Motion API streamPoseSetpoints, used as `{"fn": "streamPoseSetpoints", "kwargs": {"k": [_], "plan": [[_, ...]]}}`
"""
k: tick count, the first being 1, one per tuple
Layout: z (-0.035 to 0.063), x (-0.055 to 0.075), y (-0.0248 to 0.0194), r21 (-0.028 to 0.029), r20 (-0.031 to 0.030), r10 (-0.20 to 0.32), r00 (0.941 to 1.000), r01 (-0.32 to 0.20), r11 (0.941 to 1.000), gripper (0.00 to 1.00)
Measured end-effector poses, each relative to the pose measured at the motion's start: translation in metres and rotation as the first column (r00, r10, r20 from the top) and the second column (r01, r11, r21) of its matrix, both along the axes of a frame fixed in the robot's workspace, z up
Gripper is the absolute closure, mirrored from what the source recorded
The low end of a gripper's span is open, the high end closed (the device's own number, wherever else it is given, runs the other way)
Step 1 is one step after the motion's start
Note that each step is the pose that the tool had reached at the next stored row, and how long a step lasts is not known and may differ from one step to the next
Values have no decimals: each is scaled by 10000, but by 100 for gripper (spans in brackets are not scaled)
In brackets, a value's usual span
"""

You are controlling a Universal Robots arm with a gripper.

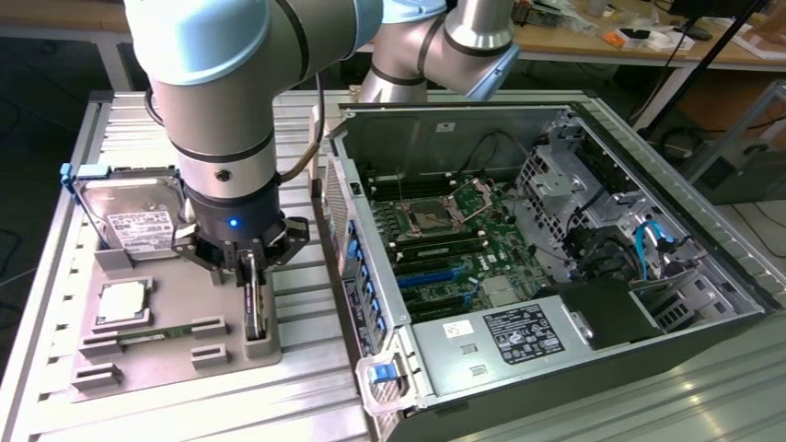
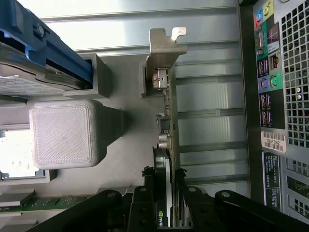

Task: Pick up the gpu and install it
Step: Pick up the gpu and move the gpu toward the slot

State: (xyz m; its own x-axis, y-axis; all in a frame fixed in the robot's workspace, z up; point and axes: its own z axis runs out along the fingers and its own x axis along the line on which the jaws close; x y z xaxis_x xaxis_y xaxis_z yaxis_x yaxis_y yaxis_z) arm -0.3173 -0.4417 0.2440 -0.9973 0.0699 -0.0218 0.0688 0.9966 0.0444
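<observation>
A: Where's the gpu [image 1: 252, 302] sitting?
B: It's standing on edge in a slot of the gray holder tray [image 1: 172, 359], along the tray's side nearest the computer case [image 1: 737, 276]. Its lower edge is sitting in the slot. In the wrist view, its silver bracket [image 2: 164, 53] is sitting at the end far from the claw.

A: And the claw [image 1: 252, 274]?
B: It's hanging straight down over the card. The jaws are straddling the thin board, one on each face, and pressing against it, so it's pinching the gpu.

A: What else is lying on the tray?
B: A hard drive [image 1: 129, 216] with a blue frame is propped at the far end, well apart from the card. A square processor chip [image 1: 121, 304] is lying flat nearer the middle. A slim green memory stick [image 1: 154, 333] is lying just beside it.

A: What's around the tray?
B: The tray is resting on a ribbed metal tabletop [image 1: 294, 410]. The case is lying open on the exterior view's right, showing its motherboard [image 1: 455, 249]. In the wrist view, the case's rear port panel [image 2: 282, 72] is running alongside the card, near it but apart.
</observation>
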Motion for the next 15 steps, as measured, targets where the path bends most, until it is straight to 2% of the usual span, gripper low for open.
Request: {"fn": "streamPoseSetpoints", "kwargs": {"k": [13, 15], "plan": [[2, 0, 0, 3, 3, 0, 10000, 0, 10000, 73], [26, 0, 0, 0, -1, 0, 10000, 0, 10000, 73]]}}
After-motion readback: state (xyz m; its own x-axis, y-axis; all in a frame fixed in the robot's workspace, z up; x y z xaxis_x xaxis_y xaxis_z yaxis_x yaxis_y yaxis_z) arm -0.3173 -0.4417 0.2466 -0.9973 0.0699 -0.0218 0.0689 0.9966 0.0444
